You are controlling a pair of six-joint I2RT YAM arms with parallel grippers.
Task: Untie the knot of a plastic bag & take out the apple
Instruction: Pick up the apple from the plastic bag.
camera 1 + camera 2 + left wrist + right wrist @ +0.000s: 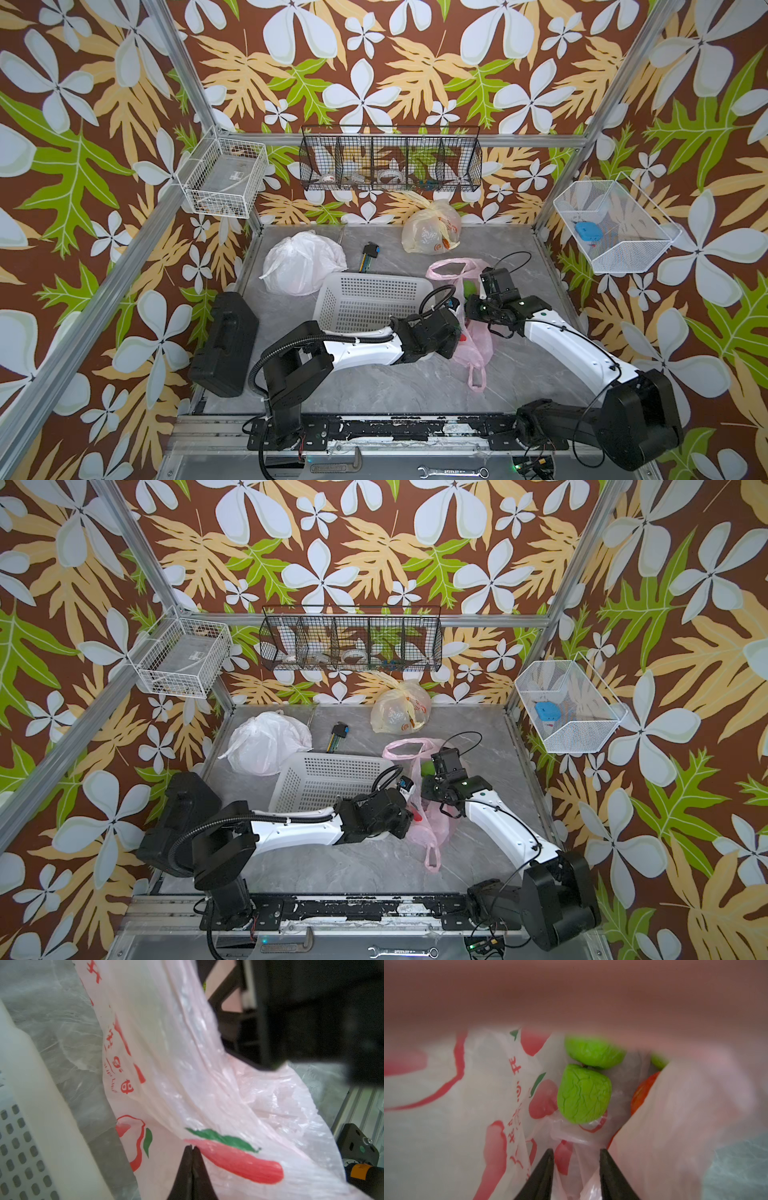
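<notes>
Hold bag (207,1064) taut with left tool (192,1148), pinched shut on film. Push half-spread right tool (576,1152) deeper, straddle apple (583,1095), spare film.

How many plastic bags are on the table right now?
3. A white plastic bag lies at the back left, a yellowish printed plastic bag at the back wall, and the pink printed plastic bag nearer, right of centre; no others show.

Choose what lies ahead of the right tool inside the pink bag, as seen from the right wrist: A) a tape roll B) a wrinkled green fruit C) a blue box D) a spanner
B: a wrinkled green fruit sits inside the pink bag, just beyond the open right tool.
</notes>
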